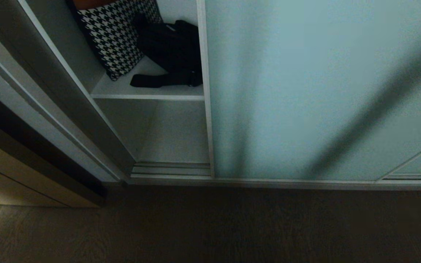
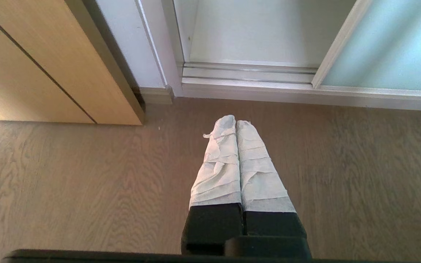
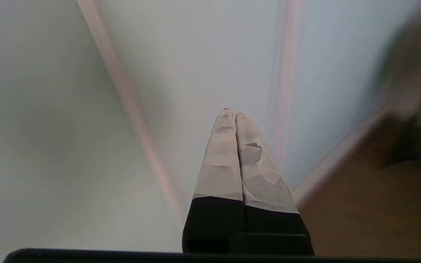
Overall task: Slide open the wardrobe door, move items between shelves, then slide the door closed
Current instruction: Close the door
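So rn the sliding wardrobe door [image 1: 323, 91] is part open, w/ a gap on the left side, enough to see into the cabinet but prob not enough to work in comfortably. Its silver frame edge [image 1: 206, 87] hides just the right end of the black bag.

Items: the black bag [image 1: 174, 47] sits on the upper shelf [image 1: 146, 95], strap [image 1: 159, 79] flopped fwd toward the shelf's front edge, leaning against a houndstooth cushion [image 1: 117, 36] that's propped up on the cabinet side wall. Lower shelf/floor of the wardrobe [image 1: 175, 135] looks bare, so imo that's the likely drop spot.

Right gripper [image 3: 235, 116]: jaws pressed together, nothing in them, up close to the frosted glass pane and a frame strip [image 3: 285, 73]. Makes sense if it's going to push the door w/ the tips rather than grab anything. It isn't in the head view itself, only a dark diagonal shadow on the glass.

Left gripper [image 2: 236, 122]: jaws clenched too, empty, parked pointing down over the wood floor [image 2: 68, 175] in front of the track [image 2: 247, 71], out of the way.
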You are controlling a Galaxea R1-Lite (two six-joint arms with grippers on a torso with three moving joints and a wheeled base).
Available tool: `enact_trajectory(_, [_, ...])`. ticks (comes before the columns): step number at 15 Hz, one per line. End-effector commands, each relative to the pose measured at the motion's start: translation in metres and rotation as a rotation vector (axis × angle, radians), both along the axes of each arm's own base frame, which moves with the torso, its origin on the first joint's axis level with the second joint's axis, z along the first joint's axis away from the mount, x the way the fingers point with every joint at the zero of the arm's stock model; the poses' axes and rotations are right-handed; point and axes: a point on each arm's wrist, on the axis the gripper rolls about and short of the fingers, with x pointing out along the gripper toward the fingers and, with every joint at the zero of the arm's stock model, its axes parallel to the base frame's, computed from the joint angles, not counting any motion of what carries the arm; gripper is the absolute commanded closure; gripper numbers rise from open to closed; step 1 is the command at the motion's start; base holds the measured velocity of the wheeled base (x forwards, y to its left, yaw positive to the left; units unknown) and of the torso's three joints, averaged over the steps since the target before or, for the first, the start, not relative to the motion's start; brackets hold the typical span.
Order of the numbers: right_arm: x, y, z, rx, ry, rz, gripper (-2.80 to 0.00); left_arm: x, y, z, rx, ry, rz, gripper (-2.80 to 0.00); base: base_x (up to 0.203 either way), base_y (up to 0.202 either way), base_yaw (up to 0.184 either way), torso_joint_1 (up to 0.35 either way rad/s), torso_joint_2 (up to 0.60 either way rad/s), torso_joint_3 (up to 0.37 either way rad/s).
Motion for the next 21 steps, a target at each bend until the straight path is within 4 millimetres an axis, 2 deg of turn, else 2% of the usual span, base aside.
enact_trajectory(1, [0.013, -0.024, -0.011, 0.104, -0.057, 0.109, 0.0, 0.0, 0.0, 0.0, 0.0, 0.001, 0.0, 0.0, 0.0, 0.0, 0.0, 0.0, 0.0, 0.0])
enact_trajectory(8, [0.028, -0.043, -0.017, 0.363, -0.196, 0.419, 0.0, 0.0, 0.0, 0.0, 0.0, 0.001, 0.0, 0.0, 0.0, 0.0, 0.0, 0.0, 0.0, 0.0])
enact_trajectory(17, [0.047, -0.069, -0.048, 0.54, -0.212, 0.517, 0.0, 0.0, 0.0, 0.0, 0.0, 0.001, 0.0, 0.0, 0.0, 0.0, 0.0, 0.0, 0.0, 0.0])
enact_trajectory(21, [0.071, -0.071, -0.062, 0.649, -0.221, 0.601, 0.0, 0.0, 0.0, 0.0, 0.0, 0.001, 0.0, 0.0, 0.0, 0.0, 0.0, 0.0, 0.0, 0.0])
